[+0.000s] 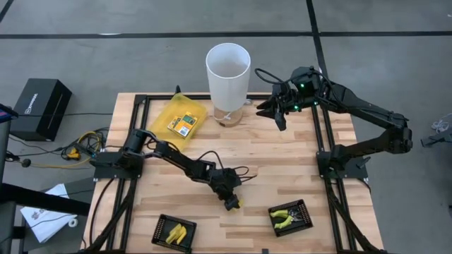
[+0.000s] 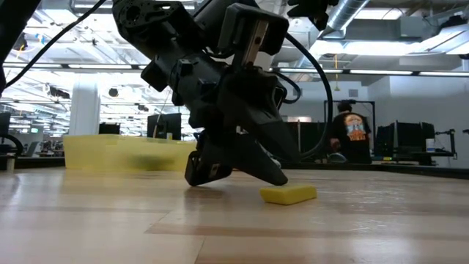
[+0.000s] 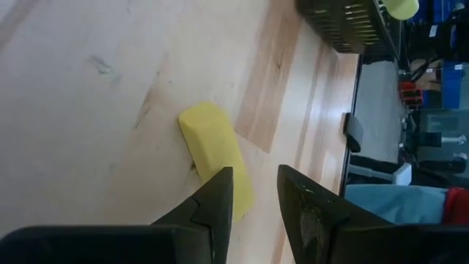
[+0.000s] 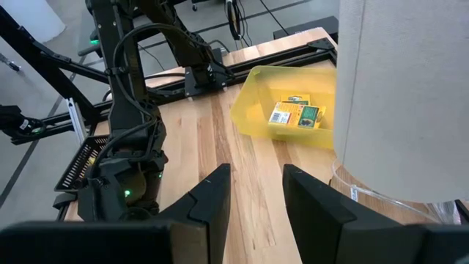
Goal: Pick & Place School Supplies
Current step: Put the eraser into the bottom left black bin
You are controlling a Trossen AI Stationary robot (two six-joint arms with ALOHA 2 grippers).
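Near counter (image 1: 282, 162) edge: two black trays, left tray (image 1: 173, 230) holding yellow pieces (image 1: 177, 234), right tray (image 1: 290, 216) holding yellow-green pliers (image 1: 284, 218). Just past them, between the trays, the left end effector (image 1: 232, 204) is down at the counter over a yellow oblong piece (image 3: 216, 150); wrist view shows its fingers (image 3: 212, 209) parted, one tip overlapping the piece's end, the other off to the side, nothing clamped. Low view shows the piece (image 2: 288, 194) flat on the wood, beside the finger tips; can't tell if they touch it. Farther back, a yellow bin (image 1: 180, 116) lies on the counter with green-white labelled packets (image 4: 295, 115) inside. Beside it a tall white cylinder (image 1: 227, 74) stands at the far edge. The right end effector (image 1: 277, 111) hangs near the cylinder, fingers (image 4: 212, 198) apart, holding nothing. Beyond the counter in the low view, a person (image 2: 353, 132) stands in the room.
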